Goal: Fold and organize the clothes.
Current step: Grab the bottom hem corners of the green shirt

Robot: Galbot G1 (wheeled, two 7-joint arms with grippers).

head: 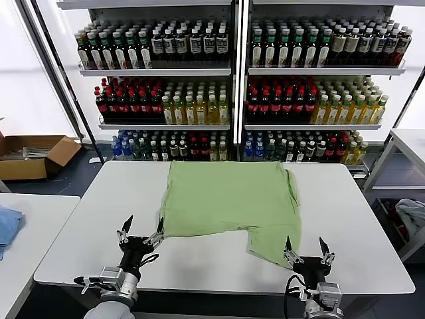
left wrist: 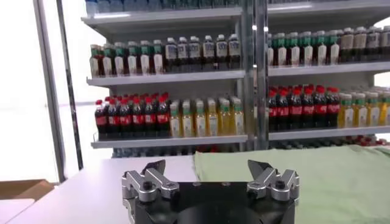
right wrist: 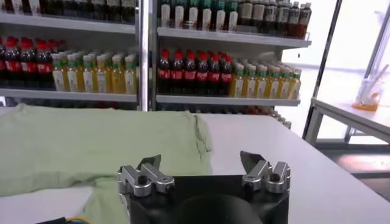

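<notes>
A light green shirt (head: 229, 199) lies spread on the white table (head: 99, 219) with its plain side up; one part reaches toward the near right. It also shows in the left wrist view as green cloth (left wrist: 323, 176) and in the right wrist view (right wrist: 91, 146). My left gripper (head: 142, 226) stands open at the table's near left, just beside the shirt's near-left corner, holding nothing. Close to the front edge, my right gripper (head: 306, 246) is open and empty, at the shirt's near-right corner. Both pairs of jaws stand wide apart.
Shelves of bottles (head: 232, 86) stand behind the table. A cardboard box (head: 30, 153) sits on the floor at far left. A second table with blue cloth (head: 8, 226) is at left. Another table (head: 412, 143) and a bin with cloth (head: 408, 219) are at right.
</notes>
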